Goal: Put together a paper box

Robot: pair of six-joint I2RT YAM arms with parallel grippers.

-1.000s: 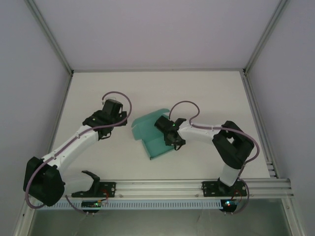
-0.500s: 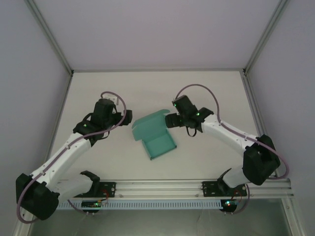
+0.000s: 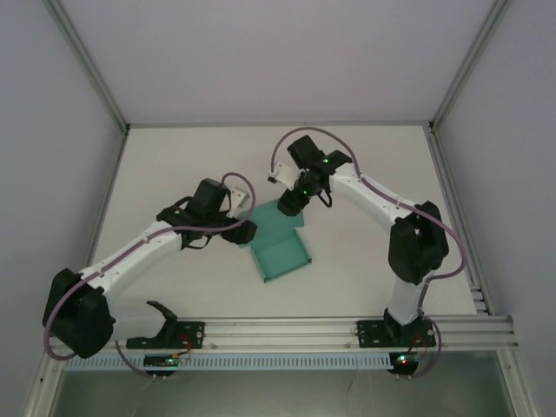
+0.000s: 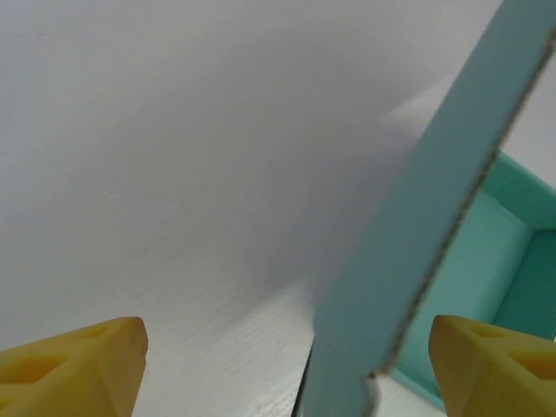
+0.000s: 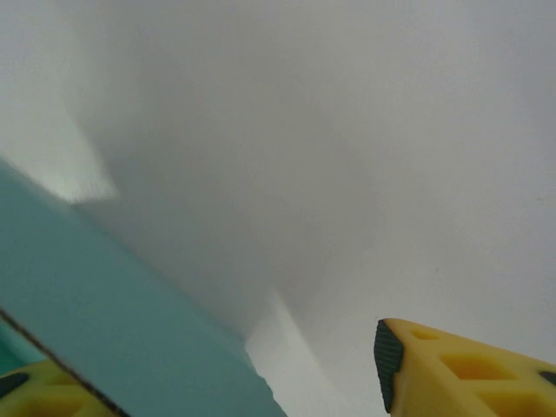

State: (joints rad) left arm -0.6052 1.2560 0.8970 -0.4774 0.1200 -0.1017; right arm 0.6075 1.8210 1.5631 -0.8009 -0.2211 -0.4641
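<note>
Top view: the paper box is sitting on the table just below the centre of the frame. It is a low teal tray, open upward, with a flap rising from its upper edge.

My left claw is reaching in from the lower left and hovering at the tray's upper-left corner. My right claw is coming down from the upper right and hanging over the flap, close beside the left claw.

Left wrist view: my claw is spread wide, with the yellow fingers showing in the two bottom corners. A teal card panel is standing on edge between them and running up to the upper right, nearer the right-hand finger. The tray's inside is showing at the right edge. Nothing is being pinched.

Right wrist view: this claw is spread as well. A teal panel is crossing the lower left of the frame, over the tip of the finger there. The view is blurred, so it is possibly touching that finger; I cannot tell. The other finger, at lower right, is standing well apart from the card, over bare table.
</note>
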